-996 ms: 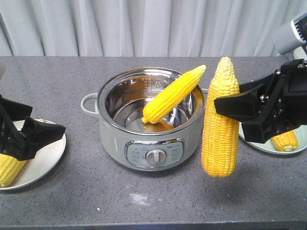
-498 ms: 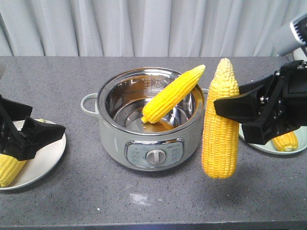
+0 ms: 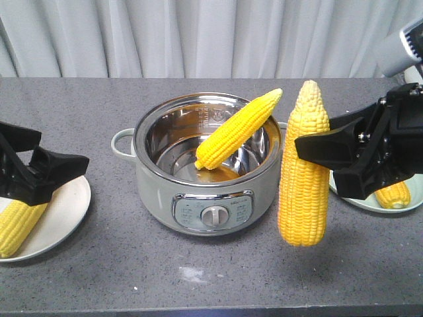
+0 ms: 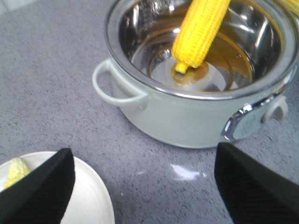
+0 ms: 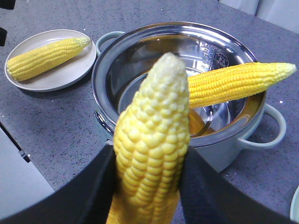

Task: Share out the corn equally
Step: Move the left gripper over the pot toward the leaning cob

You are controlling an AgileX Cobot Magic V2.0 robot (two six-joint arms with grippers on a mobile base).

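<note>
My right gripper (image 3: 309, 148) (image 5: 148, 161) is shut on a big yellow corn cob (image 3: 304, 168) (image 5: 152, 140), held upright just right of the pot, above the counter. A second corn cob (image 3: 238, 131) (image 4: 201, 28) (image 5: 233, 83) leans inside the silver pot (image 3: 155, 172) (image 4: 187, 126) (image 5: 140, 35), tip over the rim. A third cob (image 3: 20, 223) (image 4: 16, 170) (image 5: 46, 57) lies on the left plate (image 3: 66, 211) (image 4: 91, 205) (image 5: 56, 78). My left gripper (image 3: 63, 148) (image 4: 142, 156) hovers open and empty over that plate's right side. Another cob (image 3: 393, 193) rests on the right plate (image 3: 353, 201), mostly hidden by my right arm.
The pot has a control knob (image 3: 213, 216) facing front and pale side handles (image 3: 122, 142) (image 5: 275, 128). Grey speckled counter (image 3: 198, 277) runs to a front edge near the bottom of the front view. A curtain hangs behind.
My left gripper has lifted off the cob on the left plate and stands higher, leaving that cob lying there. The right arm and its cob have not moved.
</note>
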